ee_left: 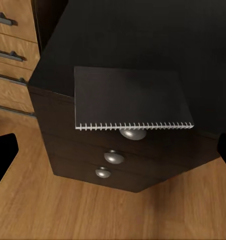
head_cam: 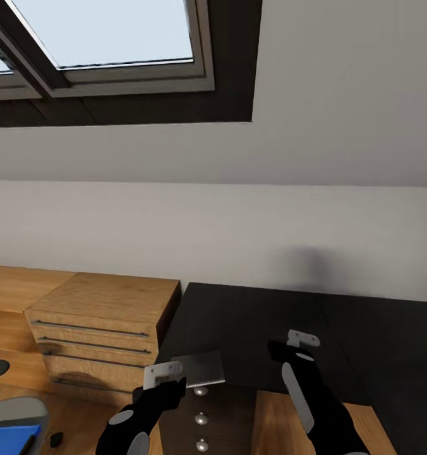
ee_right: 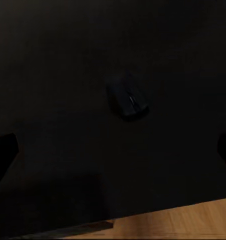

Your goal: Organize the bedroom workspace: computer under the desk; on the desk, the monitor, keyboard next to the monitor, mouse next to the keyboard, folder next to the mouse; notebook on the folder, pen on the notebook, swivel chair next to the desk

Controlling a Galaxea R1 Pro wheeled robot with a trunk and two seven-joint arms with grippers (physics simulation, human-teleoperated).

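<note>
A dark grey spiral notebook (head_cam: 198,370) (ee_left: 130,100) lies at the front left corner of the black desk (head_cam: 264,322), its wire edge poking over the drawer front. My left gripper (head_cam: 166,374) hovers above the notebook's wire edge, open, its fingers (ee_left: 2,156) spread wide. My right gripper (head_cam: 299,342) is open above the desk's middle. Below it a dark mouse (ee_right: 128,97) rests on the desk top. A blue folder (head_cam: 11,439) lies on the grey swivel chair (head_cam: 14,411) at the lower left. Monitor, keyboard, pen and computer are out of view.
A wooden chest of drawers (head_cam: 100,328) stands against the desk's left side. The desk front has round metal knobs (head_cam: 201,417) (ee_left: 113,156). A small dark object (head_cam: 55,438) lies on the wooden floor by the chair. White wall and a skylight rise behind.
</note>
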